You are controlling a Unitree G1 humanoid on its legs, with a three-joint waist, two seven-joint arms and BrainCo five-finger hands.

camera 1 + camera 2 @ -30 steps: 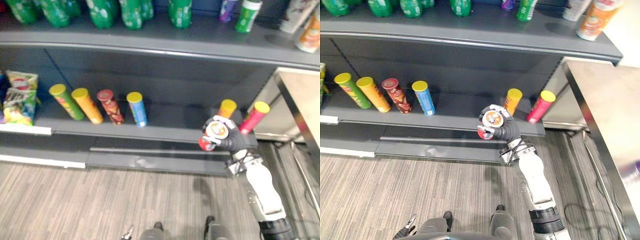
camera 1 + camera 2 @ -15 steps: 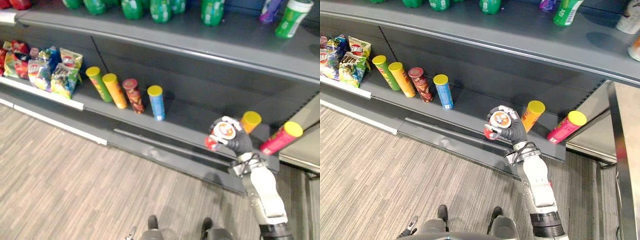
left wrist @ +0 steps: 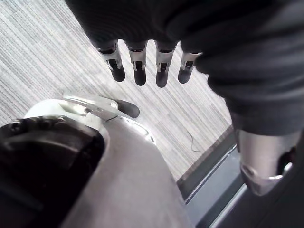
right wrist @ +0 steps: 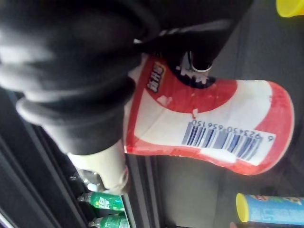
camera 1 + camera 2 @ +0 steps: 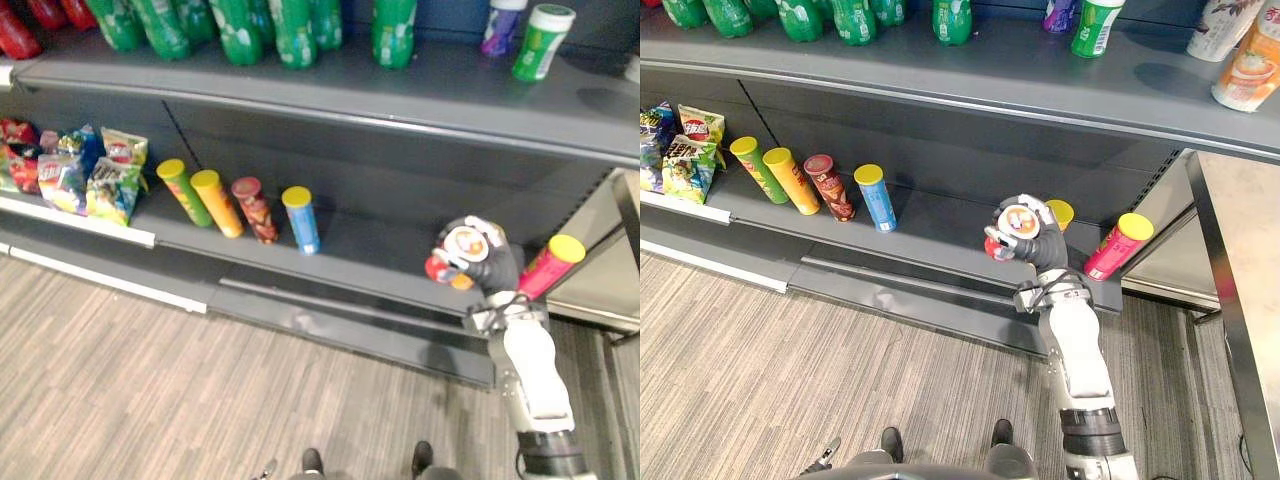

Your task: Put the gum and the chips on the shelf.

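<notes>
Right hand (image 5: 1044, 247), right of centre, fingers curled round a red-and-white gum tub (image 4: 213, 133) at the lower shelf (image 5: 930, 228). Left hand (image 3: 137, 66) fingers straight, holding nothing.

Right hand (image 5: 1042, 247) raised, fingers curled round the gum tub (image 4: 216, 135); left hand (image 3: 156, 28) hangs relaxed.

- Right hand (image 5: 1043, 247) is raised in front of the lower shelf (image 5: 940, 232), fingers curled round a red-and-white tub (image 5: 1016, 223), its round lid facing up.
- Just behind the hand stands a yellow-lidded can (image 5: 1061, 212); a pink can (image 5: 1113, 245) is to its right, tilted.
- Further left, in a row: green can (image 5: 753, 170), orange can (image 5: 791, 182), dark red can (image 5: 828, 188), blue can (image 5: 877, 198).
- Snack bags (image 5: 682, 150) are at the far left.
- Upper shelf (image 5: 990, 60) carries green bottles (image 5: 845, 18).
</notes>
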